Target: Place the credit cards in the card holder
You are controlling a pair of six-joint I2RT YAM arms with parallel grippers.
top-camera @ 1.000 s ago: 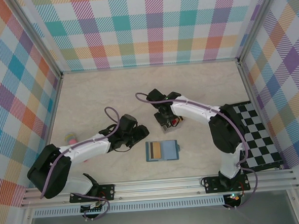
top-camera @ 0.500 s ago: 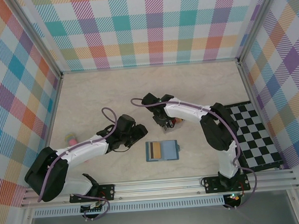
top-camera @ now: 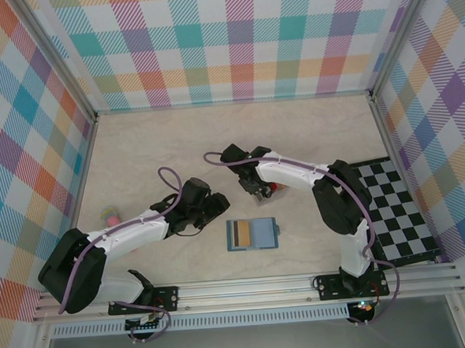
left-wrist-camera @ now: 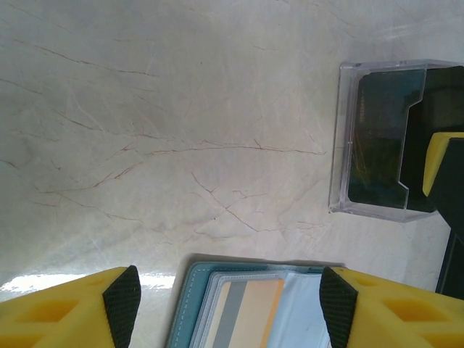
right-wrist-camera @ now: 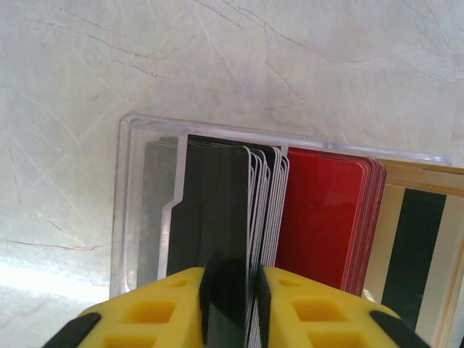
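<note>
Right wrist view: the right gripper (right-wrist-camera: 232, 290) is closing around a black credit card (right-wrist-camera: 217, 210) standing in the clear rack (right-wrist-camera: 130, 210). Nearby, the left gripper (left-wrist-camera: 228, 301) hovers part open beside the open card holder (left-wrist-camera: 308, 308).

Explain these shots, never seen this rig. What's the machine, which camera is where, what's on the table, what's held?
Two white robot arms are bolted side by side, each ending in a two-finger pincer. The overhead view looks down from behind them: left pincer, right pincer. The other two pictures come from wrist cameras; the yellow blocks are the fingers. On the table lie an open teal card holder with cards already in it, a clear case of black, red and gold credit cards, a chequered board and a small pink object. The left pincer is open, holding nothing, near the holder. The right pincer is closing around a black card in the case.
</note>
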